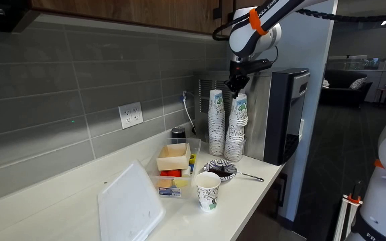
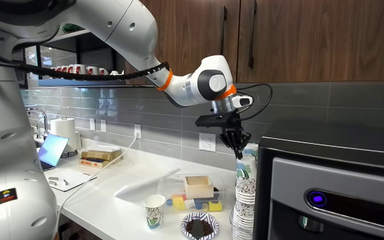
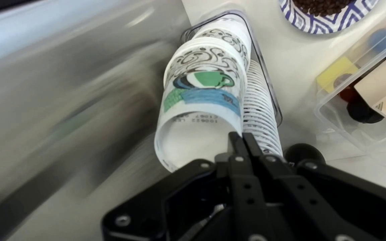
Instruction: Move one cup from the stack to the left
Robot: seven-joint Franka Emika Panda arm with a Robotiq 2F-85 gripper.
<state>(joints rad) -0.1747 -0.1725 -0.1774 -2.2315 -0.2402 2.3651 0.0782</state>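
Two tall stacks of upside-down white printed paper cups stand side by side. The top cup (image 1: 240,108) of the stack (image 1: 235,147) nearer the steel machine shows in both exterior views (image 2: 246,170), base up. In the wrist view this cup (image 3: 203,83) fills the middle, its recessed base facing me. My gripper (image 1: 235,95) points down at the cup's top edge; it also shows in an exterior view (image 2: 238,156). In the wrist view its fingers (image 3: 242,134) are closed at the base rim, one inside the recess, one outside. The cup is still on the stack.
The second cup stack (image 1: 216,134) stands close beside. The steel machine (image 1: 256,124) is on the far side. A patterned bowl (image 1: 233,167) with dark beans and a spoon, an upright single cup (image 1: 208,199), a clear bin (image 1: 196,147) of blocks and a white lid (image 1: 129,204) occupy the counter.
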